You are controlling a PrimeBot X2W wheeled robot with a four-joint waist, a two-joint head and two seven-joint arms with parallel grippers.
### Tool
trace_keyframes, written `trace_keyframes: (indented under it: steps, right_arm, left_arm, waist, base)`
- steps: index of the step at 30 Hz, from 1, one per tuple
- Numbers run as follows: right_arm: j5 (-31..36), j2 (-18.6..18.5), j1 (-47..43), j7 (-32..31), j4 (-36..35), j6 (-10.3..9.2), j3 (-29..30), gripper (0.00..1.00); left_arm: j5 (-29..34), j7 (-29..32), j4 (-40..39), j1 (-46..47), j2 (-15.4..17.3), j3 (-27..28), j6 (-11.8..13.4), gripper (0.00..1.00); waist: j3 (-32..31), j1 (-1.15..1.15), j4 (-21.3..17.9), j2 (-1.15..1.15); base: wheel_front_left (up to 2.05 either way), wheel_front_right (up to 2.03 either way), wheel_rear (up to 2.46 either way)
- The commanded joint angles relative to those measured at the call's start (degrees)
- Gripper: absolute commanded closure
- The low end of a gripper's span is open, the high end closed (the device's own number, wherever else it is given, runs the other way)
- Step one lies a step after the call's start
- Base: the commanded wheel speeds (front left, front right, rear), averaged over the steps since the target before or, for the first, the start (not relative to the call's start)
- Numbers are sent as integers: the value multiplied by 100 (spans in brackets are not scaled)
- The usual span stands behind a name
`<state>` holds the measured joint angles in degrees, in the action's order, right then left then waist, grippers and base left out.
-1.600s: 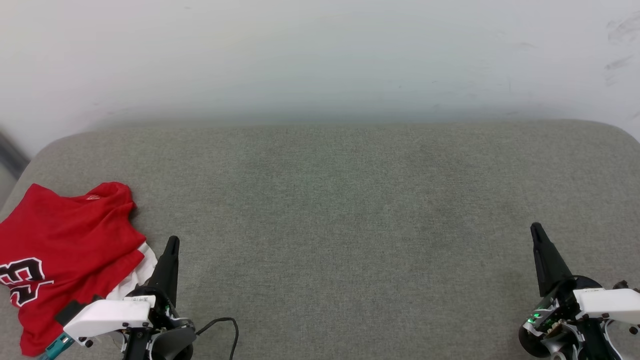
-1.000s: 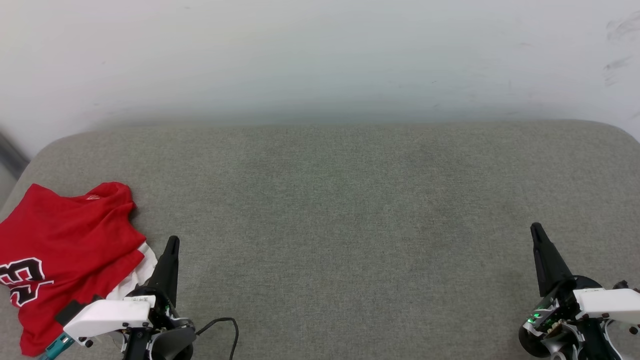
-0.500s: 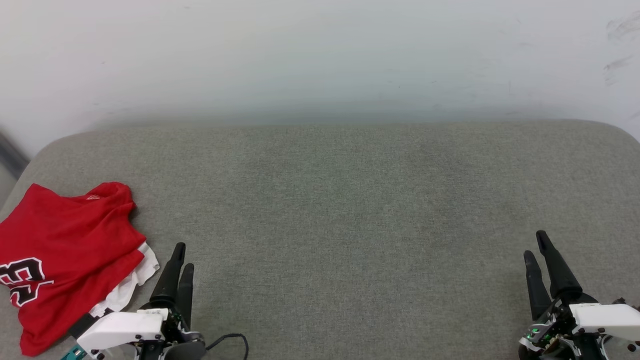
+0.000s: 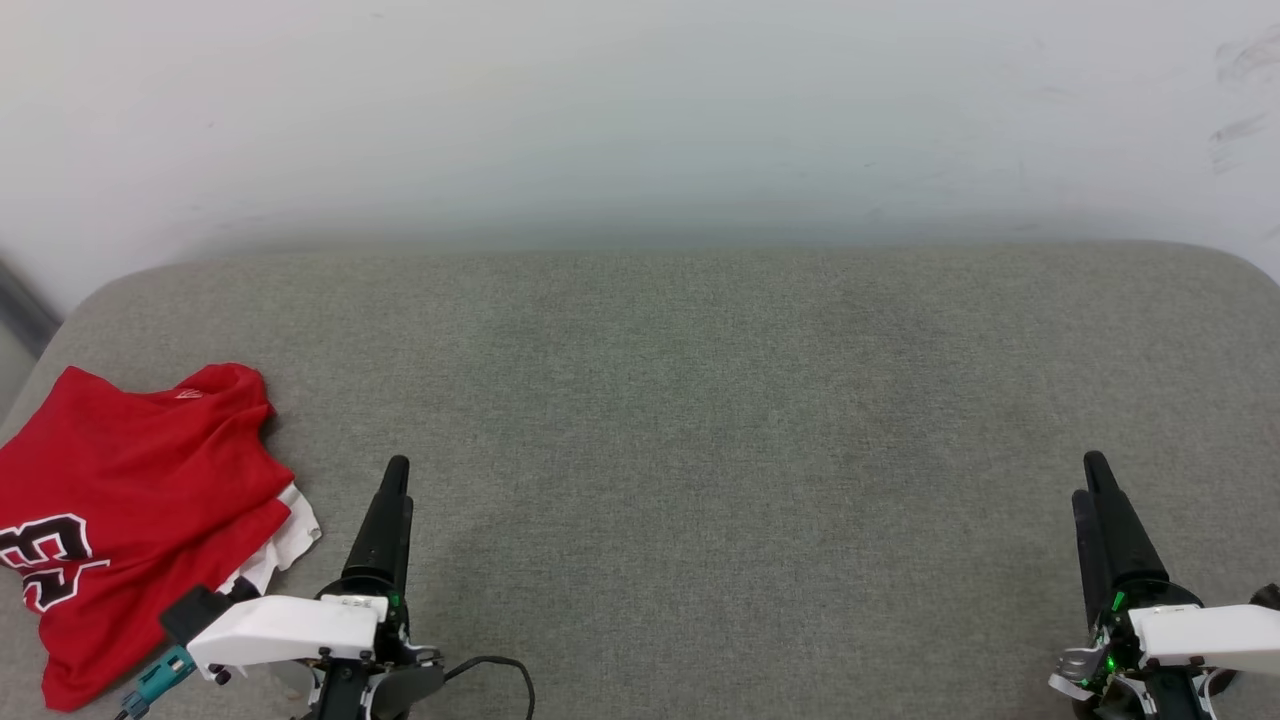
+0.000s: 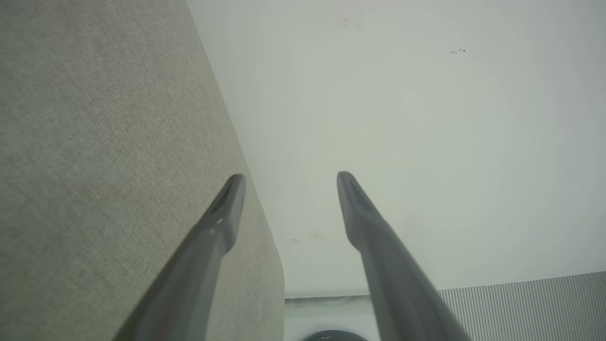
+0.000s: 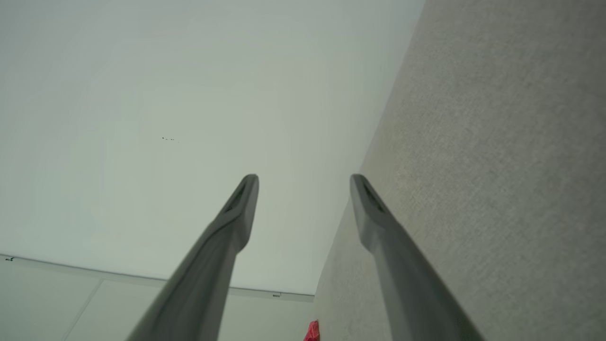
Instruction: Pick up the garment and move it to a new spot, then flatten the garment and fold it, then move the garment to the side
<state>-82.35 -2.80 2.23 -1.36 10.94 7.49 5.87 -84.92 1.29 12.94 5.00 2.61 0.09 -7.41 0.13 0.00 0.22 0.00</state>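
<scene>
The garment (image 4: 130,500) lies crumpled at the left end of the worktop (image 4: 700,400), toward its near edge. It is red, with a white sleeve (image 4: 290,535) protruding from under its right side and part of a black, white-outlined number (image 4: 40,560) facing up. The left gripper (image 4: 395,480) is positioned over the near-left area of the worktop, just inboard of the garment, with its fingers pointing toward the worktop's far edge and clear of the fabric. In the left wrist view, the left gripper (image 5: 289,180) has its jaws spread wide with nothing between them; one finger lies against the view of the grey worktop surface and the other against the pale wall (image 5: 426,118). The right gripper (image 4: 1090,478) is positioned over the near-right area of the worktop, well apart from the garment, with its fingers also pointing toward the far edge. In the right wrist view, the right gripper (image 6: 305,180) has its jaws spread wide and empty, and a small red portion of the garment (image 6: 311,331) is visible at the worktop's distant end. A black cable (image 4: 500,665) loops over the worktop's near edge beside the left wrist. The middle of the worktop carries no items.
</scene>
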Motion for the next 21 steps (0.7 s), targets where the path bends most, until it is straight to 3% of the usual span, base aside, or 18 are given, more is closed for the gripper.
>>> trace_keyframes:
  steps: [1,21]
  right_arm:
    - [318,-15,40,73,-189,0,-10,0]
    - [3410,-20,-179,476,-608,0,-228,0]
  left_arm:
    - [228,-64,-137,179,18,-80,-9,0]
    - [3122,-503,-336,258,23,-465,60,0]
  waist:
    - [-3,0,5,0]
    - [-24,0,29,0]
  base:
    - [0,0,0]
    - [0,0,0]
